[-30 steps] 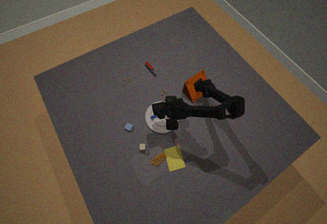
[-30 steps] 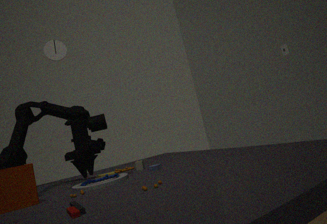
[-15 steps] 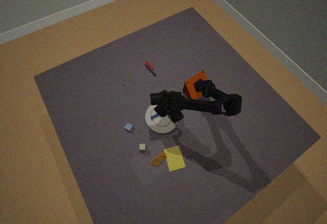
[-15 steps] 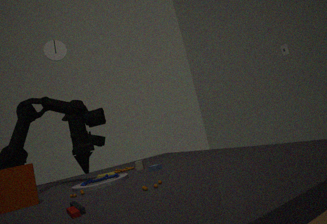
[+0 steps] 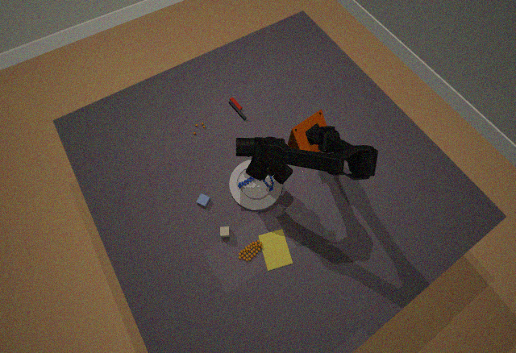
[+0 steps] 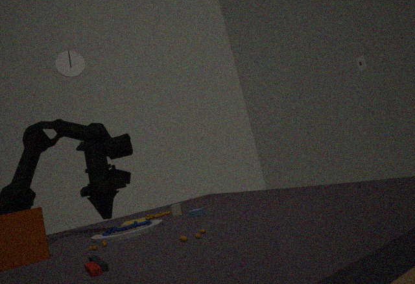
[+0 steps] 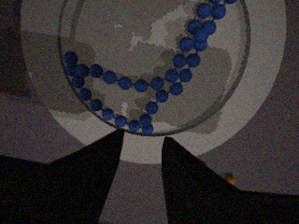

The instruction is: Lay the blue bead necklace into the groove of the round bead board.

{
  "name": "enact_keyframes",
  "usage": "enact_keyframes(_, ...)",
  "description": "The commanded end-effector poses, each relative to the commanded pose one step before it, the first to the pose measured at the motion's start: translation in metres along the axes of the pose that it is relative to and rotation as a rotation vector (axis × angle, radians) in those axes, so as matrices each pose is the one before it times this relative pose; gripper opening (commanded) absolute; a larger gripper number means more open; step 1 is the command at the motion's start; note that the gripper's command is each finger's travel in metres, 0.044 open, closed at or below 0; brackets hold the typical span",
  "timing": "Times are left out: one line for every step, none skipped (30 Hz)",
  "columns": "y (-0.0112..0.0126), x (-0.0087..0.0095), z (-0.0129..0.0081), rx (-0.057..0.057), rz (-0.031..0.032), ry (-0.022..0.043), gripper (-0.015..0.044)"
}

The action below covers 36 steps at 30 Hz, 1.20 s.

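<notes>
The round white bead board (image 5: 250,205) (image 6: 100,236) (image 7: 266,93) lies on the grey mat. The blue bead necklace (image 5: 247,182) (image 6: 125,226) (image 7: 140,85) lies on the board in a doubled loop: part of it follows the groove at the near edge, and the rest crosses the board's middle. My gripper (image 5: 268,171) (image 6: 106,216) (image 7: 143,140) hangs a little above the board's near rim. Its fingers are drawn nearly together with only a narrow gap, and nothing is between them. It touches no beads.
A pile of orange beads (image 5: 249,251) and a yellow card (image 5: 275,250) lie in front of the board. A blue cube (image 5: 202,199) and a beige cube (image 5: 224,231) sit to the left. A red-handled tool (image 5: 237,107), loose orange beads (image 5: 200,125) and the orange base (image 5: 305,132) are behind.
</notes>
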<state>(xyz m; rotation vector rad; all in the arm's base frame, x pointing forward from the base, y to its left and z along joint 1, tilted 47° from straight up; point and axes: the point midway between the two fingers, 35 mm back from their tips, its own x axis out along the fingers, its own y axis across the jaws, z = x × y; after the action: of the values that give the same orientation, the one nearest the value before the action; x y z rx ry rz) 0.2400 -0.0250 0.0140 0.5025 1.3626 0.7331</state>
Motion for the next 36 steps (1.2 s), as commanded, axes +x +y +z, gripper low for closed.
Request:
enact_keyframes(-0.00125,0.01069,-0.00154,-0.0125,0.00227,0.00492,0.012)
enact_keyframes(0.00009,0.00343,-0.00006,-0.0001,0.00023,-0.00005,0.012)
enact_keyframes(0.00004,0.00123,-0.00003,0.0,0.0001,-0.00002,0.012)
enact_keyframes(-0.00015,-0.00985,0.00158,-0.0023,-0.00793,-0.00354,0.012)
enact_keyframes(-0.00001,0.00027,0.0,0.0,0.00005,0.00002,0.012)
enact_keyframes(-0.00002,0.00055,0.0,0.0,0.00009,0.00004,0.012)
enact_keyframes(-0.00002,0.00079,0.0,0.0001,0.00014,0.00006,0.012)
enact_keyframes(-0.00003,0.00104,0.0,0.0001,0.00019,0.00008,0.012)
enact_keyframes(-0.00003,0.0013,0.0,0.0001,0.00024,0.0001,0.012)
enact_keyframes(-0.00003,0.00153,-0.00001,0.0001,0.00029,0.00012,0.012)
enact_keyframes(-0.00003,0.00164,-0.00002,0.0001,0.00033,0.00013,0.012)
enact_keyframes(-0.00002,0.00166,-0.00003,0.0001,0.00035,0.00014,0.012)
enact_keyframes(-0.00001,0.00165,-0.00004,0.0001,0.00036,0.00014,0.012)
enact_keyframes(0.0,0.00165,-0.00005,0.0001,0.00038,0.00014,0.012)
enact_keyframes(0.00001,0.00165,-0.00006,0.0001,0.00039,0.00014,0.012)
enact_keyframes(0.00001,0.00164,-0.00007,0.0001,0.0004,0.00015,0.012)
enact_keyframes(0.00002,0.00164,-0.00007,0.0001,0.00042,0.00015,0.012)
enact_keyframes(0.00003,0.00164,-0.00008,0.0001,0.00043,0.00015,0.012)
enact_keyframes(0.00004,0.00164,-0.00009,0.0001,0.00045,0.00016,0.012)
enact_keyframes(0.00005,0.00163,-0.0001,0.0001,0.00046,0.00016,0.012)
enact_keyframes(0.00005,0.00163,-0.00011,0.0001,0.00048,0.00016,0.012)
enact_keyframes(0.00006,0.00162,-0.00012,0.0001,0.00049,0.00017,0.012)
enact_keyframes(0.00007,0.00162,-0.00013,0.0001,0.0005,0.00017,0.012)
enact_keyframes(0.00008,0.00162,-0.00014,0.0001,0.00052,0.00017,0.012)
enact_keyframes(0.00008,0.00161,-0.00015,0.0001,0.00053,0.00018,0.012)
enact_keyframes(0.00009,0.00161,-0.00016,0.0001,0.00055,0.00018,0.012)
enact_keyframes(0.00008,0.00129,-0.00013,0.0001,0.00045,0.00015,0.012)
enact_keyframes(0.00005,0.00078,-0.00008,0.0,0.00028,0.00009,0.012)
enact_keyframes(0.00002,0.00026,-0.00003,0.0,0.00009,0.00003,0.012)
enact_keyframes(0.0,0.0,0.0,0.0,0.0,0.0,0.012)
enact_keyframes(0.0,0.0,0.0,0.0,0.0,0.0,0.012)
enact_keyframes(0.0,0.0,0.0,0.0,0.0,0.0,0.012)
enact_keyframes(0.00007,-0.00283,0.00064,-0.0063,-0.00452,0.00067,0.0094)
enact_keyframes(0.0,0.0,0.0,0.0,0.0,0.0,0.0067)
enact_keyframes(0.0,0.0,0.0,0.0,0.0,0.0,0.0041)
enact_keyframes(0.0,0.0,0.0,0.0,0.0,0.0,0.0015)
